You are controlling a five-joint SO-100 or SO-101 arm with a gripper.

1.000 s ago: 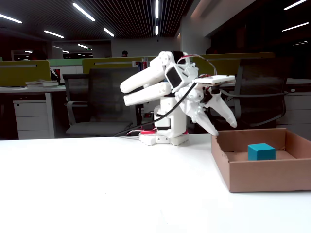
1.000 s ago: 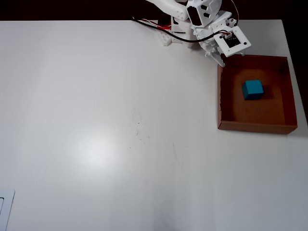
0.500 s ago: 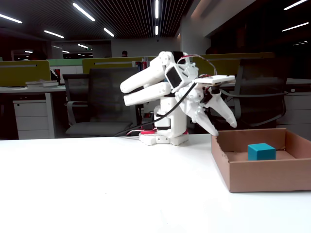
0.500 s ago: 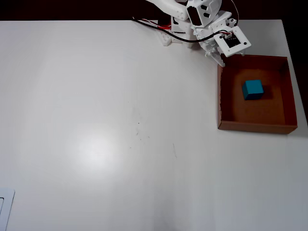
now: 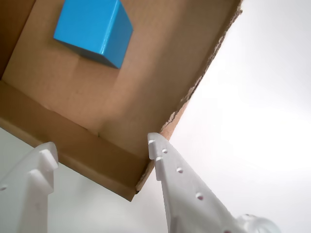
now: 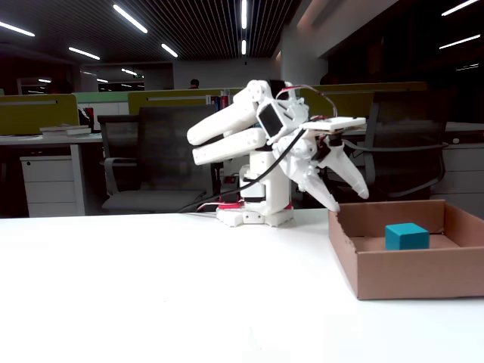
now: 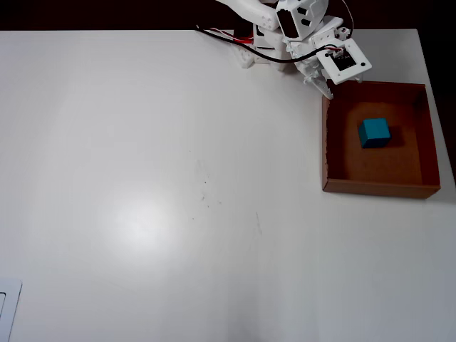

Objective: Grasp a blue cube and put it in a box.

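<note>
The blue cube (image 7: 374, 132) is sitting flat on the floor of the box (image 7: 328, 149), its teal faces plain and glossy, resting free of all four walls and somewhat nearer the box's far wall in the overhead view. The box is lying open-topped as a shallow brown corrugated-cardboard tray, rectangular with low walls, one rim (image 5: 204, 80) showing a ragged, torn edge in the wrist view.

Folded arm, tool (image 6: 349, 198) agape, empty
</note>
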